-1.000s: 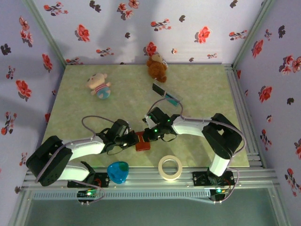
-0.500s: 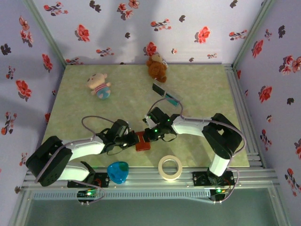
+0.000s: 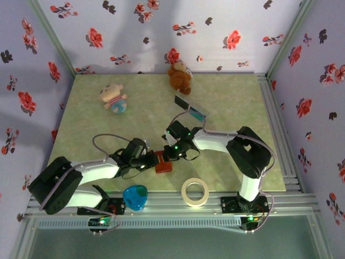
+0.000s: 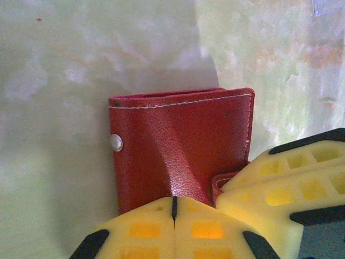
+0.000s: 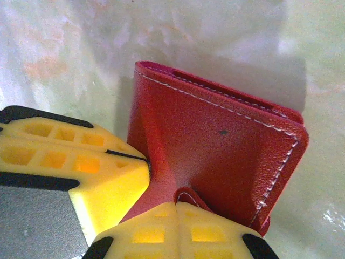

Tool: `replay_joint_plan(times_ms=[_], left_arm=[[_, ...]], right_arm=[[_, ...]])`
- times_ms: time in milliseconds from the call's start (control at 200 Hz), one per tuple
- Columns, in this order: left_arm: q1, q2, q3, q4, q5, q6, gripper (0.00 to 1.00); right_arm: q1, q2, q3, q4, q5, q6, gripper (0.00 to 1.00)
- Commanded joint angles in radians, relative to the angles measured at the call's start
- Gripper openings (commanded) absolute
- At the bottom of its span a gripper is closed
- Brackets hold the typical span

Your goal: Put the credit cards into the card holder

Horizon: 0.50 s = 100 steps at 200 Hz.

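Left wrist view is showing the left pincer clamping, pads together, on a pucker of red leather at the near edge of the card holder, which is lying folded on the desk between the two arms. Just to the right, the right pincer is likewise closing tight on a small red flap of the same cover, and its yellow finger is touching the left one. Both bites are looking shallow, so either could be slipping off once the arms start pulling. Since both are gripping the outer cover, a pull risks lifting or dragging the whole wallet instead of opening it, and the crowded fingers could be knocking each other. The press stud may also be resisting. Farther right and back, the credit cards are lying well apart from the holder, near the brown teddy bear; with both pincers occupied, letting go to fetch one may be letting the wallet fold shut.
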Motion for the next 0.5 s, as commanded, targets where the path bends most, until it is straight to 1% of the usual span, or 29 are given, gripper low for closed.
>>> replay_joint_plan(times_ms=[0, 95, 140, 190, 240, 270, 340, 385, 405, 450, 495], left_arm=[[-0.006, -0.007, -0.039, -0.06, -0.023, 0.019, 0.0], [-0.005, -0.058, -0.038, -0.063, -0.029, 0.018, 0.0], [-0.004, -0.101, -0.025, -0.099, -0.039, 0.035, 0.0], [0.001, -0.152, 0.007, -0.179, -0.056, 0.073, 0.01], [0.008, -0.203, 0.048, -0.274, -0.084, 0.117, 0.02], [0.017, -0.24, 0.07, -0.323, -0.096, 0.143, 0.02], [0.046, -0.319, 0.107, -0.405, -0.114, 0.186, 0.04], [0.071, -0.369, 0.119, -0.434, -0.12, 0.209, 0.07], [0.086, -0.39, 0.125, -0.445, -0.121, 0.221, 0.08], [0.123, -0.433, 0.145, -0.484, -0.125, 0.255, 0.13], [0.161, -0.471, 0.173, -0.533, -0.143, 0.295, 0.22]], right_arm=[[0.004, 0.123, -0.056, -0.097, 0.096, 0.045, 0.0], [0.022, 0.084, -0.052, -0.068, 0.085, 0.048, 0.0], [0.026, 0.053, -0.04, -0.066, 0.096, 0.054, 0.0], [0.027, 0.016, -0.021, -0.068, 0.113, 0.064, 0.0], [0.027, -0.026, -0.004, -0.057, 0.132, 0.076, 0.12], [0.028, -0.053, 0.001, -0.045, 0.148, 0.085, 0.18], [0.029, -0.116, 0.018, -0.02, 0.195, 0.098, 0.24], [0.029, -0.153, 0.031, -0.006, 0.224, 0.1, 0.25], [0.03, -0.17, 0.033, 0.002, 0.237, 0.1, 0.26], [0.031, -0.209, 0.033, 0.03, 0.265, 0.102, 0.32], [0.029, -0.253, 0.02, 0.067, 0.299, 0.105, 0.37]])
